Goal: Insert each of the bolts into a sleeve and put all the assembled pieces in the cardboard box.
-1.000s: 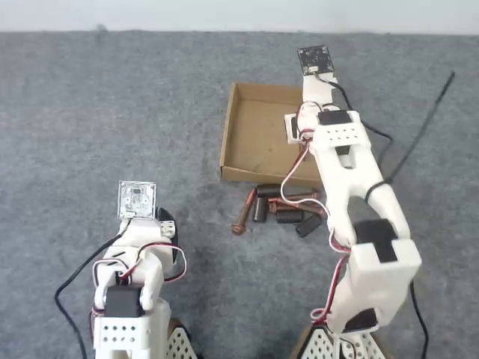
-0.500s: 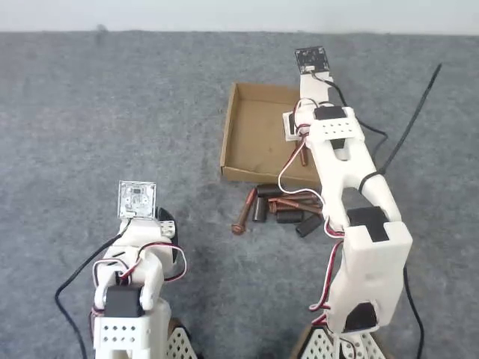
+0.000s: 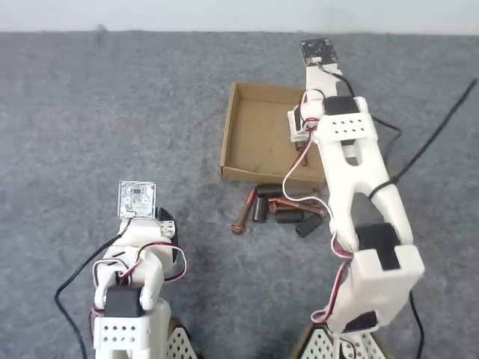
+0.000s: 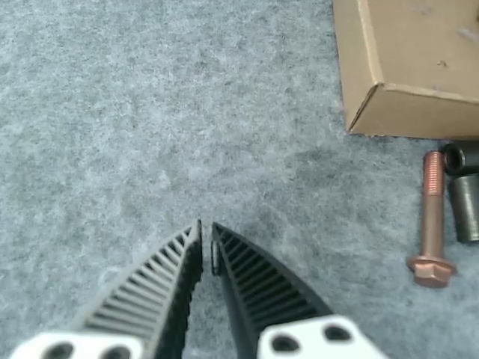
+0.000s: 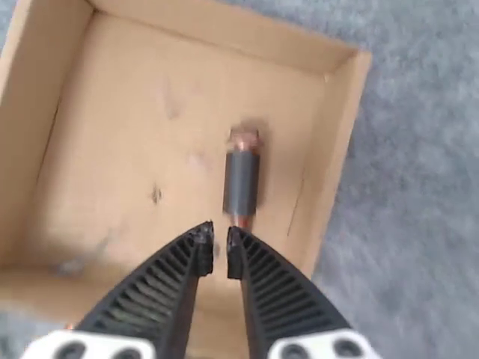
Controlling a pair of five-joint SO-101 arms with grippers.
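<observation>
From above, we see the right arm (image 3: 348,161) stretched over the cardboard box (image 3: 254,142), with loose bolts and sleeves (image 3: 281,208) just outside it. Our left gripper (image 4: 206,228) is closed and empty, parked over carpet. Our right gripper (image 5: 218,233), closed on nothing, hangs above the assembled piece (image 5: 242,179) lying in the box; we judge it delivered.

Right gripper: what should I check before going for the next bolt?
1. Assembled piece lying inside box, free of right gripper: ok.
2. Right gripper opened for a pick: not ok, jaws almost closed, empty.
3. Left gripper shut, empty, above bare carpet: ok.
4. Bolt outside box lying flat, head free: ok.
5. Sleeves enough for remaining bolts: cannot tell, right arm covers part of the pile.
</observation>
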